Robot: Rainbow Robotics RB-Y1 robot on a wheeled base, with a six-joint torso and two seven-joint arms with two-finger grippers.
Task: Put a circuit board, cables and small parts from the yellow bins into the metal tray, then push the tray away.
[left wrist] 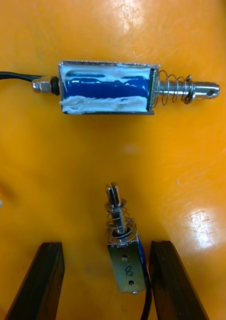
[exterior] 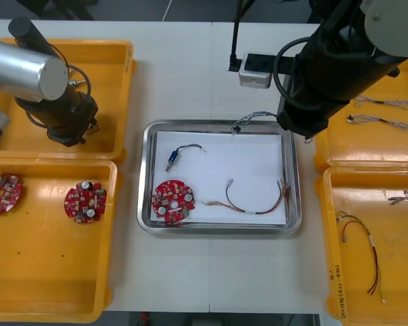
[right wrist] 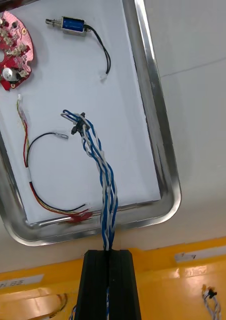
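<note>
My right gripper (right wrist: 109, 252) is shut on a twisted blue and white cable (right wrist: 102, 167), which hangs over the metal tray (right wrist: 164, 150) near its far right corner (exterior: 289, 129). On the tray's white inside lie a red circuit board (exterior: 173, 201), a small metal part (exterior: 175, 159) with a black lead, and a red and yellow cable (exterior: 255, 202). My left gripper (left wrist: 105, 245) is open, low in the far left yellow bin (exterior: 115, 81). A small metal part (left wrist: 125, 260) lies between its fingers, and a bigger one (left wrist: 108, 89) lies just beyond.
Two red circuit boards (exterior: 3, 193) (exterior: 86, 202) lie in the near left bin. The right bins hold blue and white cables (exterior: 384, 102) and red and yellow cables (exterior: 367, 251). A white box (exterior: 255, 71) is fixed to my right arm.
</note>
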